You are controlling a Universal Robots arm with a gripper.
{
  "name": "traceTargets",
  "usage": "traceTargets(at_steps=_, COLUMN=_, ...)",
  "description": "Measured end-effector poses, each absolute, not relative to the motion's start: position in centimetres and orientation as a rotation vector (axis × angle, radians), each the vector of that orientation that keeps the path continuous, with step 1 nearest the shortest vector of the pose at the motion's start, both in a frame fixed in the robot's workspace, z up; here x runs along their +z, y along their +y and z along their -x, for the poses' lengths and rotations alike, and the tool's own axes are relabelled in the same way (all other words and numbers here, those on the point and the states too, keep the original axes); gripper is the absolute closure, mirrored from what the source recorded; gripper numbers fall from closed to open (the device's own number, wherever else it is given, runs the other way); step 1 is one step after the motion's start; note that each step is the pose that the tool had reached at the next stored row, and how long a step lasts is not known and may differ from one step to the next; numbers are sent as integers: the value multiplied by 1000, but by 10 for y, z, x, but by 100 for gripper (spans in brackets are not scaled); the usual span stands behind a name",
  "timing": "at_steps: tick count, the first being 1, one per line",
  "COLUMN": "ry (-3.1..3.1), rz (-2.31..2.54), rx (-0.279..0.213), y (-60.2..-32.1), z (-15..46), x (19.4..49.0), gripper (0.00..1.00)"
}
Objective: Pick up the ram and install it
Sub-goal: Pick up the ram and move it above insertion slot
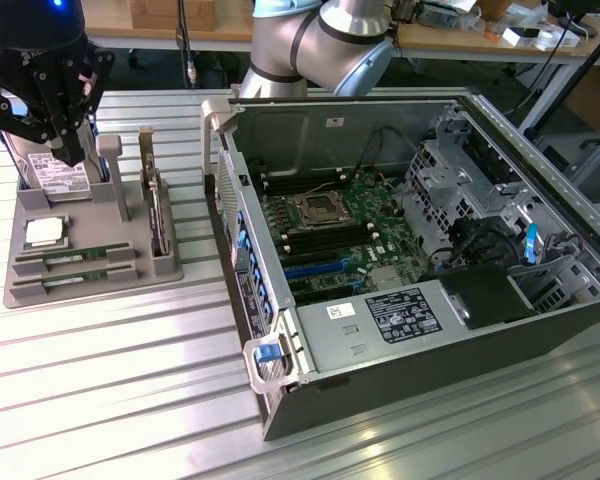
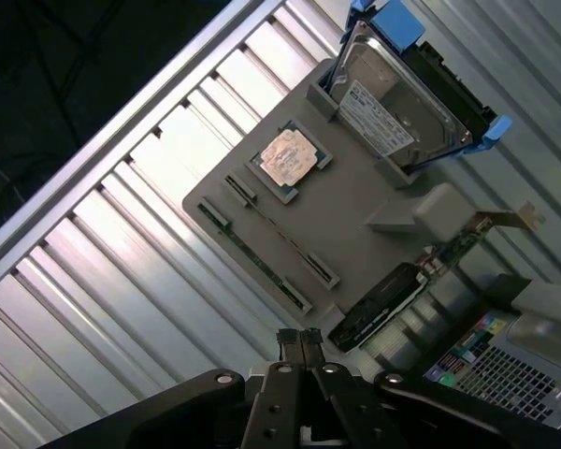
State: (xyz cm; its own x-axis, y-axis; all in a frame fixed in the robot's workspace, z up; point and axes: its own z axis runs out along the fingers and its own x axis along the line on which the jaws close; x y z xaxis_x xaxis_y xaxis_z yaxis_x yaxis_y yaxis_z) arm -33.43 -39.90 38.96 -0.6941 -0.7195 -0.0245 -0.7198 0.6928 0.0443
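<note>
Ram [image 1: 77, 257]: lies lengthwise in a slot of the grey holder [image 1: 120, 275], at the exterior view's left, just in front of the CPU chip [image 1: 42, 232] and well apart from the open computer case [image 1: 280, 400]. Sunk between the slot walls, so only a narrow strip of it on show; chips and sticker too small to tell. From the wrist [image 2: 279, 230], seen edge-on, no more than a thin dark line between two end brackets.

Second stick [image 1: 75, 279] of the same look in the parallel slot just beside, nearer the holder's front edge.

Hard drive [image 1: 52, 180] standing at the holder's back, upper part hidden behind the gripper [image 1: 72, 152] in the exterior view; from the wrist [image 2: 393, 103], seen with its white label and blue carrier rails. Expansion card [image 1: 156, 212] upright on edge at the holder's side nearest the case, details hard to make out. Arm [image 1: 320, 40] cut off at the upper edge of the exterior view.

Ram's look, as far as visible: long, thin, narrow, green along the board, lying level and straight in its slot.

Gripper [image 2: 299, 339]: hangs above the holder's back end, over the hard drive, clear of the ram. Fingertips [image 2: 286, 346] pressed together, fully closed, nothing held between them.
</note>
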Motion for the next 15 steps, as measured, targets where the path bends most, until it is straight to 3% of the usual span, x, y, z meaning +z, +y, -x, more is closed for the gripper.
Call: traceTargets(at_steps=15, ry=2850, rz=1310, rx=79, y=-399, z=334, x=390, gripper=90)
